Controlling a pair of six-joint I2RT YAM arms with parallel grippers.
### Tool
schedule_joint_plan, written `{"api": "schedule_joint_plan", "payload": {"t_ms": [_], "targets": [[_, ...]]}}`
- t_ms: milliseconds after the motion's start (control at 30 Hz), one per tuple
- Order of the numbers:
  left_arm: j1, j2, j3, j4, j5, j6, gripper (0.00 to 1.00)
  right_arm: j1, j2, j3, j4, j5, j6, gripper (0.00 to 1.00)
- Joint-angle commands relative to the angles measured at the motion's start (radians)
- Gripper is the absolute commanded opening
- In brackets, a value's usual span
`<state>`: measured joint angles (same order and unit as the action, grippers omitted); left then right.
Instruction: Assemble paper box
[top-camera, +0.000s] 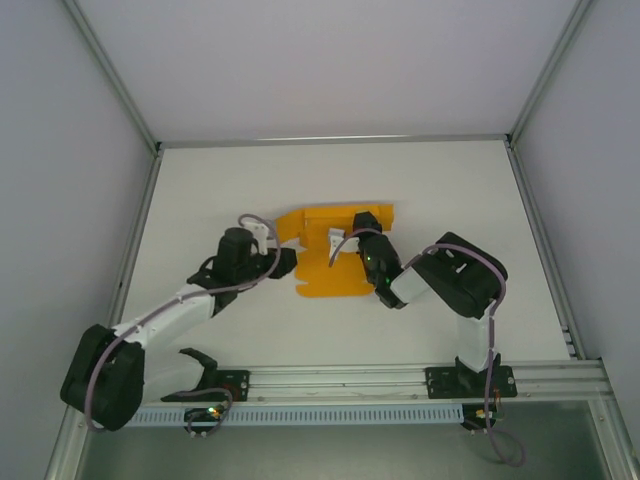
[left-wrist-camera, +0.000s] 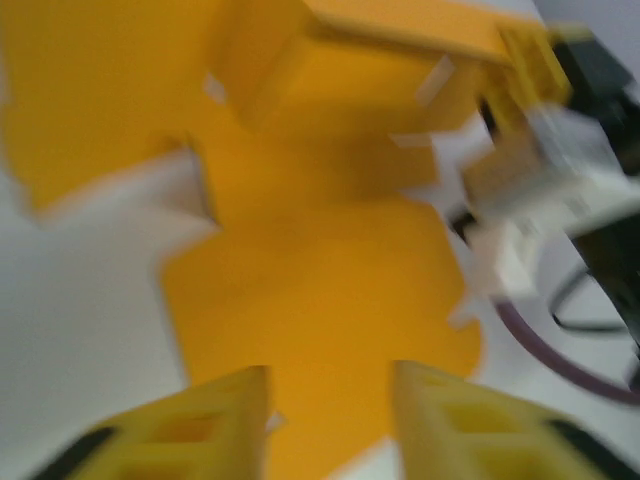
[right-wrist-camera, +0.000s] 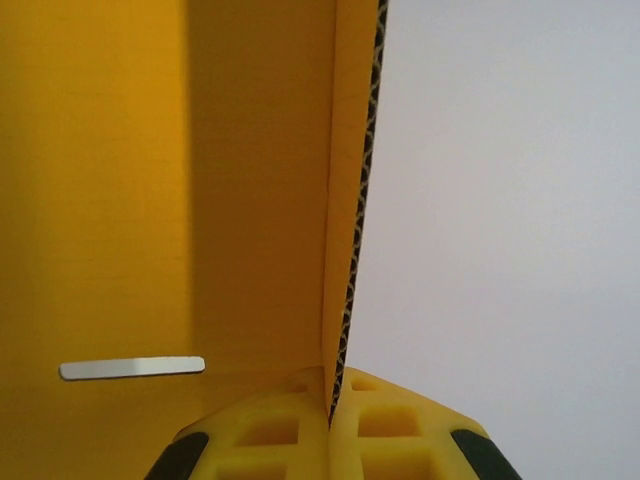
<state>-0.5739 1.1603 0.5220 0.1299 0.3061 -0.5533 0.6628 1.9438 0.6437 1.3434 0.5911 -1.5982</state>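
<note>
The paper box is an orange die-cut card sheet (top-camera: 328, 278) lying mid-table, with its far flaps partly folded up. My left gripper (top-camera: 287, 265) is at the sheet's left edge. In the left wrist view its yellow fingers (left-wrist-camera: 215, 420) stand open (left-wrist-camera: 330, 405) well above a flat flap of the sheet (left-wrist-camera: 320, 270); the picture is blurred. My right gripper (top-camera: 365, 224) is at the sheet's far right part. In the right wrist view it is shut (right-wrist-camera: 332, 400) on the edge of a raised flap (right-wrist-camera: 255, 200), whose corrugated rim runs up from between the pads.
The white table (top-camera: 450, 200) is walled by grey panels and a metal frame on the left, back and right. A rail (top-camera: 400, 378) carries the arm bases at the near edge. A narrow slot (right-wrist-camera: 130, 368) is cut in the card near my right fingers.
</note>
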Motion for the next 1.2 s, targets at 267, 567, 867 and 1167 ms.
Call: {"api": "schedule_joint_plan", "payload": {"t_ms": [267,567,867,1167], "targets": [[-0.080,0.525,0.202,0.127,-0.005,-0.087,0.00,0.006,0.029,0.042,-0.008,-0.002,0.015,0.00],[-0.081,0.602,0.240,-0.019,-0.185,-0.068,0.00,0.060,0.074,-0.059,-0.012,-0.008,0.022,0.00],[-0.084,0.585,0.234,-0.019,-0.146,-0.057,0.00,0.053,0.156,-0.059,-0.077,0.007,0.091,0.00],[-0.082,0.346,0.251,-0.175,-0.158,-0.034,0.08,0.021,0.150,-0.043,-0.070,0.001,0.070,0.00]]}}
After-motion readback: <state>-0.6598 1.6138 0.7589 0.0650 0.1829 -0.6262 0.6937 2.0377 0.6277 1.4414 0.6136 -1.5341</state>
